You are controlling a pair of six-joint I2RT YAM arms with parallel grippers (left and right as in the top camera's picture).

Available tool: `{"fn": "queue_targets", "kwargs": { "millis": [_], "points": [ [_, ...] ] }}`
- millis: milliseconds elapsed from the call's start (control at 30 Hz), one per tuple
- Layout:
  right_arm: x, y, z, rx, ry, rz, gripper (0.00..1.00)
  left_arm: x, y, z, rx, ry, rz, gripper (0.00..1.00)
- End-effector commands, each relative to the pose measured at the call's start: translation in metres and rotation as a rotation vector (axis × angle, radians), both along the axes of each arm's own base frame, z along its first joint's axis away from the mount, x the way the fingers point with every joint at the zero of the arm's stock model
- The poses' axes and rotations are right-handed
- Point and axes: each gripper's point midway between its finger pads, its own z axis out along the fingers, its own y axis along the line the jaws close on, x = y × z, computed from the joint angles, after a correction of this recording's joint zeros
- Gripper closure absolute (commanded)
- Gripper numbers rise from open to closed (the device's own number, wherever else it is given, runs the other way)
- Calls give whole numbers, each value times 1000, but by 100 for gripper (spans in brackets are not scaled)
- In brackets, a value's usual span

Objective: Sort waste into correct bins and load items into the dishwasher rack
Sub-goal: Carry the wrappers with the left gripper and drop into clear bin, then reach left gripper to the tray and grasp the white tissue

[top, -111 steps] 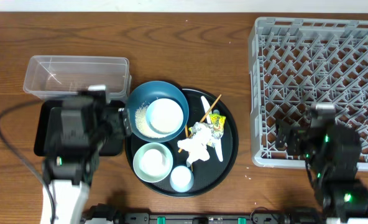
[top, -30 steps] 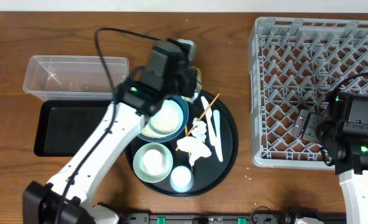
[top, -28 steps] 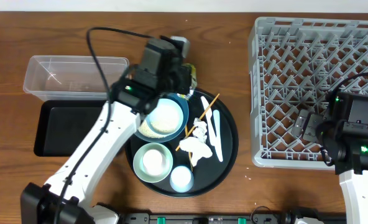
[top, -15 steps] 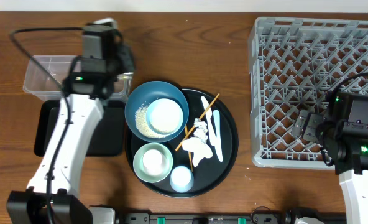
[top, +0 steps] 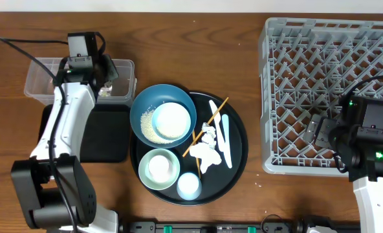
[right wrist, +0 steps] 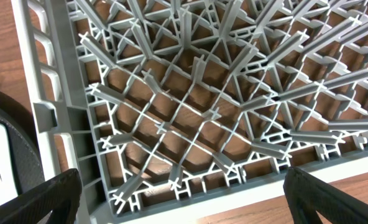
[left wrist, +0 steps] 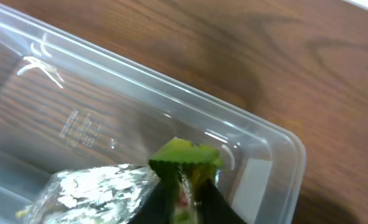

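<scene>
My left gripper (top: pixel 105 80) hangs over the right end of the clear tub (top: pixel 43 90), its dark fingers pinching the yellow-green snack wrapper (left wrist: pixel 185 155) inside the tub (left wrist: pixel 277 143); the wrapper's silver side (left wrist: pixel 91 186) spreads to the left. Crumpled tissue (top: pixel 204 149), chopsticks (top: pixel 212 120) and the white knives (top: pixel 225 139) lie on the round tray. The blue bowl (top: pixel 143 113) holds rice (top: pixel 151 131) and a white dish (top: pixel 172 121). My right gripper (top: pixel 314 133) stands open over the grey rack (top: pixel 327 65), nothing between its fingers (right wrist: pixel 35 199).
The shallow black tray (top: pixel 107 136) lies right in front of the tub, partly under my left arm. A pale-green bowl (top: pixel 159 167) and a small cup (top: pixel 189 186) sit at the front of the round black tray (top: pixel 240 142). The rack's pegs (right wrist: pixel 190 93) stand upright.
My left arm has swung left from the round tray to the clear tub, carrying the snack wrapper. The right arm has shifted a little sideways and down.
</scene>
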Motion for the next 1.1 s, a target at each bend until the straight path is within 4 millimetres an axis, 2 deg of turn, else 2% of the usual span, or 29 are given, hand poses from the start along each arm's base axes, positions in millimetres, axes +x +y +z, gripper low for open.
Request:
{"fn": "queue_targets", "kwargs": {
  "millis": [0,100,233,300,367,533,667,700,900,1067],
  "points": [
    [2,-5,8,-4,-23,-32,1,3,-1,17,-9,-44,2,48],
    [3,-5,8,-5,-25,-31,1,2,-17,33,-65,-84,-73,40],
    [2,-5,8,-4,-24,-31,1,-12,-58,56,-161,-106,-196,26],
    [2,-5,8,-4,-24,-31,1,-27,-79,59,-176,-72,-246,21],
    [2,-5,8,-4,-24,-31,1,-43,-101,54,-187,-16,-296,21],
    [3,-5,8,-5,-25,-31,1,-95,-177,27,-242,181,-493,21],
    [3,-5,8,-5,-25,-31,1,-133,-222,3,-222,290,-631,21],
    [3,-5,8,-4,-25,-31,1,-146,-239,-6,-211,320,-684,21],
    [2,-5,8,-5,-25,-31,1,-181,-285,-43,-172,419,-831,21],
    [2,-5,8,-5,-24,-31,1,-206,-311,-76,-130,516,-914,22]
  ]
}}
